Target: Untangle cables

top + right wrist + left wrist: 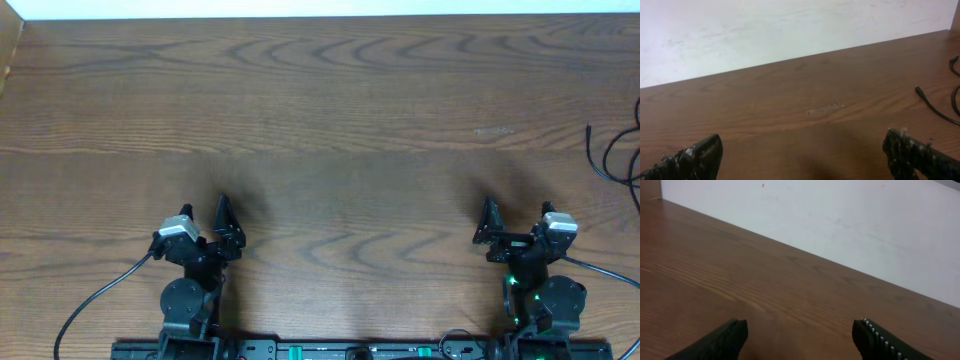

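Across the whole view lies a brown wooden table (320,120), its middle bare, with a pale wall along its far edge.

At the near edge sit the two arms, one left and one right, well apart. The left gripper (204,208) hovers well above the wood with its jaws partly open and nothing between them. The right gripper (804,142) is spread wide and holds nothing.

Far to the right, at the table's edge, lie the cables (590,150): thin black strands that run out of the picture, so most of their length is hidden. I cannot tell how many there are or whether they cross. One strand ends in a small plug (918,90) that points towards the middle of the table, lying flat and clear of the rest.

By their look, these cords are light and limp. They would likely sag and trail when lifted, drag any loops along with them, and slip through a loose pinch. They lie flat on the wood, so the fingers would have to come down right onto the surface to catch one.

The best hold seems to be just behind the plug, where the cord is stiffest and the thicker end would stop it sliding out. The right arm is nearer, though the reach looks long.
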